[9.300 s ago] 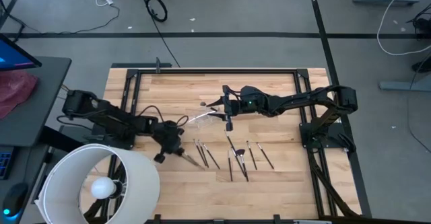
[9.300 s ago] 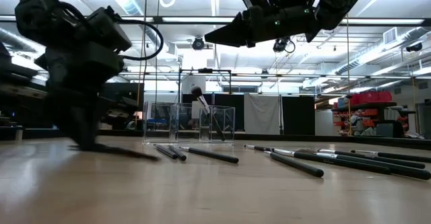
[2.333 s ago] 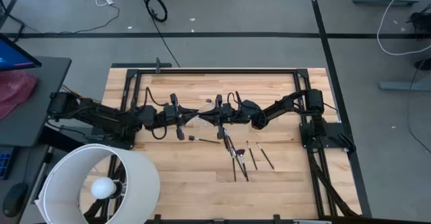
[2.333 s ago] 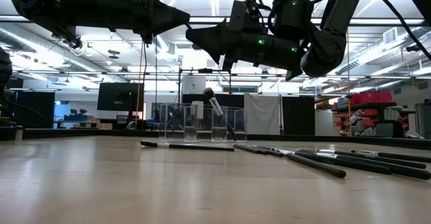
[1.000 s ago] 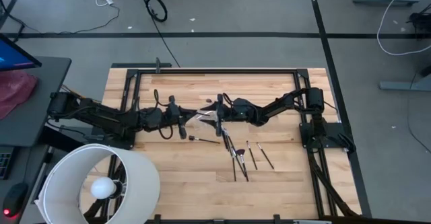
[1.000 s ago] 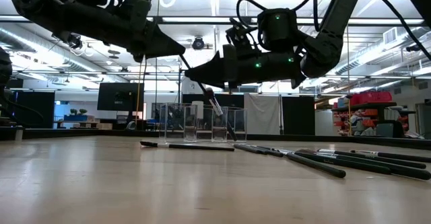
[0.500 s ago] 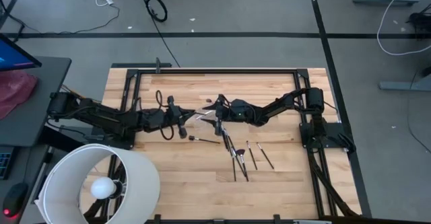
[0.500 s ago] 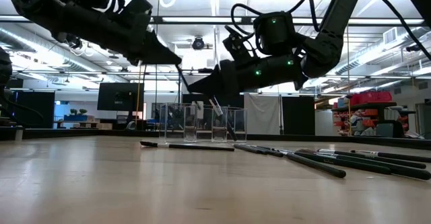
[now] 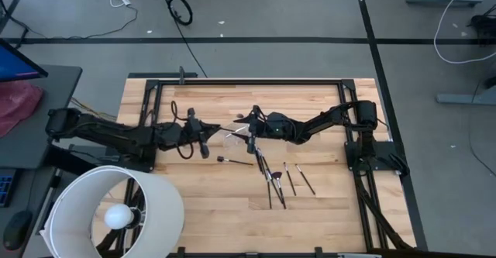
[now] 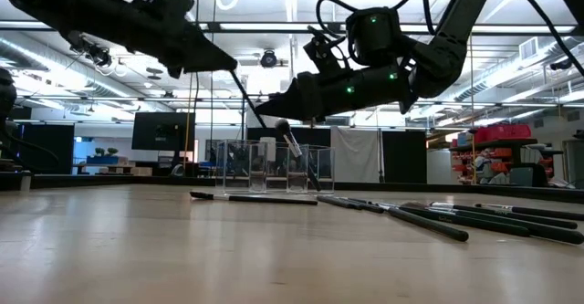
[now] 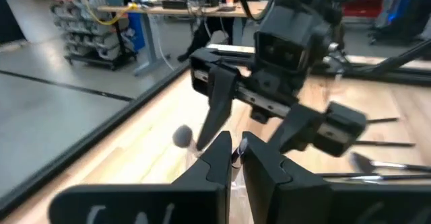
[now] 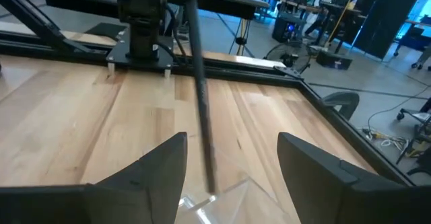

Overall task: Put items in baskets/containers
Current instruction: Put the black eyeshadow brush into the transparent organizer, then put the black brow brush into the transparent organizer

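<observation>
Wooden slats form the table (image 9: 194, 211), set on a grey workshop floor; a large white lampshade (image 9: 116, 211) stands at the near left corner and takes no part in the task.

**Current step.** Insertion of one brush into the clear cup (image 10: 269, 167). The cup stands near the table centre, between the two grippers. One brush with a rounded head (image 10: 290, 141) already leans inside it.

**Left gripper** (image 9: 208, 140). Positioned just beside the cup on its left. The jaws are nearly closed and pinch a thin dark brush (image 12: 200, 96) by one end. In the right wrist view, this brush slants down with its free end at the cup rim. Whether the tip has passed inside the rim cannot be told.

**Right gripper** (image 9: 249, 134). Positioned at the cup's right side, raised above the table in the low view. The jaws stand wide apart and hold nothing; it appears to bracket the cup without gripping it.

**Remaining items.** One brush (image 9: 235, 161) lies flat just in front of the cup. A group of brushes (image 9: 279, 182) lies further forward and to the right.

**Next move, as judged.**
1. Bring the free end over the cup opening.
2. Lower until the wall can support the handle.
3. Release only then; the cup is light and may tip.
</observation>
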`<state>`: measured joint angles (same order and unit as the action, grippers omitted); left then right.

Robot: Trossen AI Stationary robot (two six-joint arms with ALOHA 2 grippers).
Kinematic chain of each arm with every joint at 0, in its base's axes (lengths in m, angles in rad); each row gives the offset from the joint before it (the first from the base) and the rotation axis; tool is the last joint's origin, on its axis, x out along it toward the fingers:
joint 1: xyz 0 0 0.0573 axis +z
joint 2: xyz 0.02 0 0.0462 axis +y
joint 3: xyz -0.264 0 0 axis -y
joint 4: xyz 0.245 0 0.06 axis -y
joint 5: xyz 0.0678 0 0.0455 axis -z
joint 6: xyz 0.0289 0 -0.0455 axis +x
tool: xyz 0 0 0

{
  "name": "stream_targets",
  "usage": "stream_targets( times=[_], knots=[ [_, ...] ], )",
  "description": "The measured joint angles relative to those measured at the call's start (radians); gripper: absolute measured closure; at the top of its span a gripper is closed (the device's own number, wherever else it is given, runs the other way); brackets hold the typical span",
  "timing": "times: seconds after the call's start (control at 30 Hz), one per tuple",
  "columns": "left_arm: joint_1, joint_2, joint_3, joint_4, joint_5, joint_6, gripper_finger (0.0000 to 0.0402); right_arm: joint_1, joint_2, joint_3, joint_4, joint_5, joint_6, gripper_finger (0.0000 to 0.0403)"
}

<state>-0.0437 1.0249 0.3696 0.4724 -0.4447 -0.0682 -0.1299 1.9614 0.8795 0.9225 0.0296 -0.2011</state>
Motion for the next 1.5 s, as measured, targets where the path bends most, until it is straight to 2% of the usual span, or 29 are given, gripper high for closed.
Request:
stream_targets(
  times=[0.2,0.43,0.57,0.73,0.87,1.03,1.17,1.27,1.5],
  knots=[
    [0.0,-0.066,0.0,-0.163,0.042,-0.07,0.0378,0.0,0.0,0.0,-0.018,0.0,0.0,0.0167],
    [0.014,-0.055,0.0,-0.223,0.04,-0.081,0.037,0.0,0.0,0.0,-0.02,-0.003,0.006,0.0167],
    [0.027,-0.033,-0.001,-0.272,0.038,-0.11,0.0375,0.005,0.0,0.0,-0.02,-0.058,0.009,0.0167],
    [0.036,0.02,-0.001,-0.259,0.039,-0.112,0.0351,0.042,0.0,0.0,-0.03,-0.152,0.052,0.0167],
    [0.048,0.063,-0.001,-0.243,0.039,-0.119,0.0321,0.087,0.0,0.0,-0.077,-0.188,0.063,0.0171],
    [0.059,0.089,-0.001,-0.201,0.038,-0.129,0.0285,0.143,0.0,0.0,-0.153,-0.183,0.114,0.0193],
    [0.057,0.08,-0.001,-0.129,0.039,-0.121,0.0269,0.175,0.0,0.0,-0.212,-0.123,0.112,0.0212],
    [0.047,0.058,-0.001,-0.113,0.039,-0.1,0.0263,0.181,0.0,0.0,-0.226,-0.087,0.122,0.0219],
    [-0.016,-0.011,-0.001,-0.11,0.051,-0.094,0.0262,0.183,0.028,0.0,-0.217,-0.082,0.172,0.0222]
  ],
)
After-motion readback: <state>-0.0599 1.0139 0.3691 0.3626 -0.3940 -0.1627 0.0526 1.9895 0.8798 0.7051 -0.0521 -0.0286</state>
